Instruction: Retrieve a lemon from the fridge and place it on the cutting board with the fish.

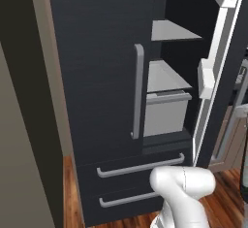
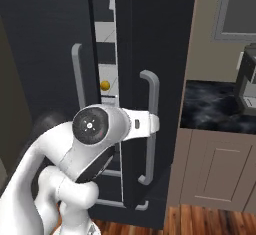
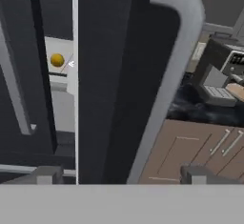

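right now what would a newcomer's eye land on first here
The dark fridge with its right door swung open, grey shelves inside. Through the door gap, a small yellow lemon sits on a shelf. The white arm reaches toward the door's grey handle, jaws open.

I am looking for words, numbers and signs, and I am not finding any that I can read. The dark boxy coffee machine on the black speckled counter is showing a small pale panel with blurry marks on it, but they are too fuzzy for me to make out. The tall dark charcoal fridge and its long grey bar handle are not carrying any label or brand I can see.
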